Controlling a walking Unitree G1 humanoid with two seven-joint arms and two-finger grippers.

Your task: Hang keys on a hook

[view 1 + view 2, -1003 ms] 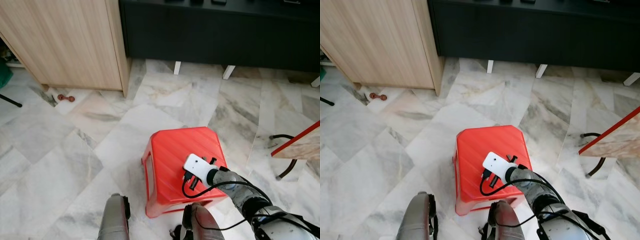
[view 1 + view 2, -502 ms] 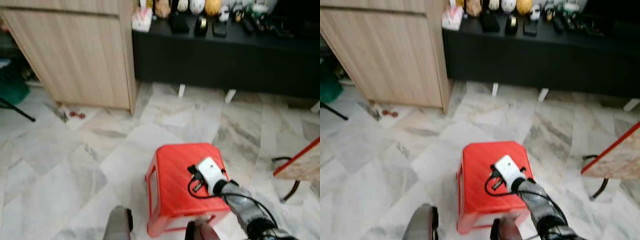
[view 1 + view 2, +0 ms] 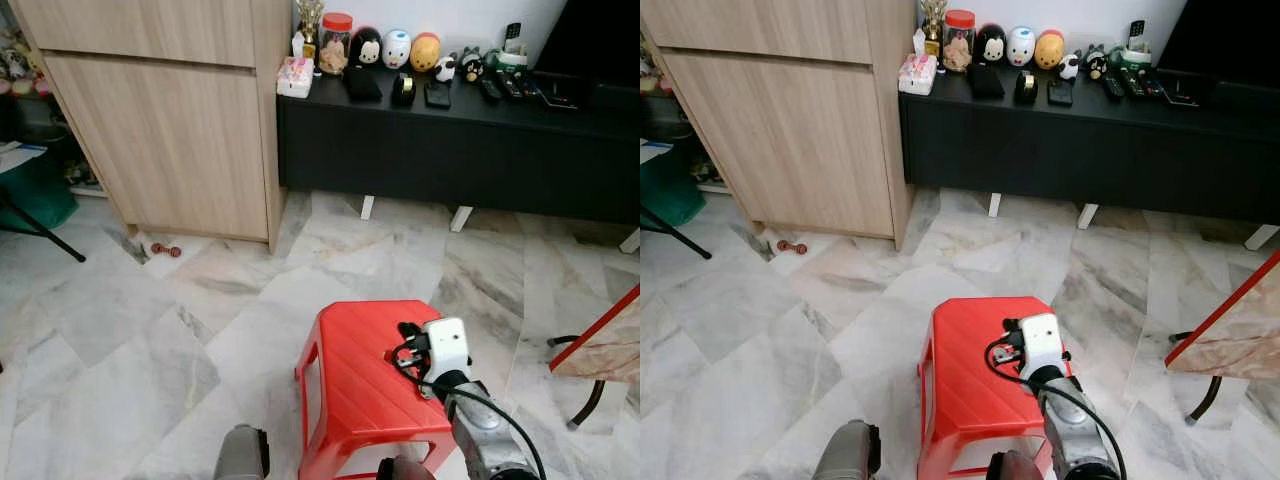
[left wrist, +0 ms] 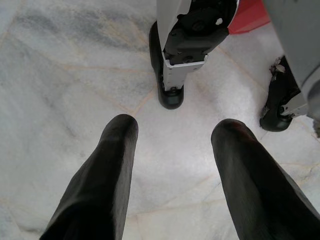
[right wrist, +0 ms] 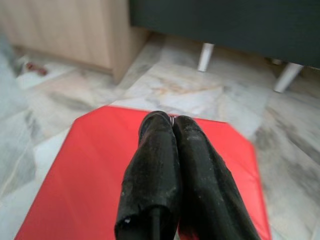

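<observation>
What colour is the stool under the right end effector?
Red plastic stool, clearest in the left eye view.

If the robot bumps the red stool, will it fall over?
Probably it would slide rather than tip: the red stool looks low and wide, and the marble floor looks smooth. It seems thin plastic with open sides, so likely light and easy to shove.

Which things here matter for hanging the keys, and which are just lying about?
Job in hand:
right gripper, shut above the red stool; a tiny metal glint at its tips may be the keys.

Lying about:
left gripper, idle and open; wooden cabinet; black console with figurines; small red toy.
</observation>
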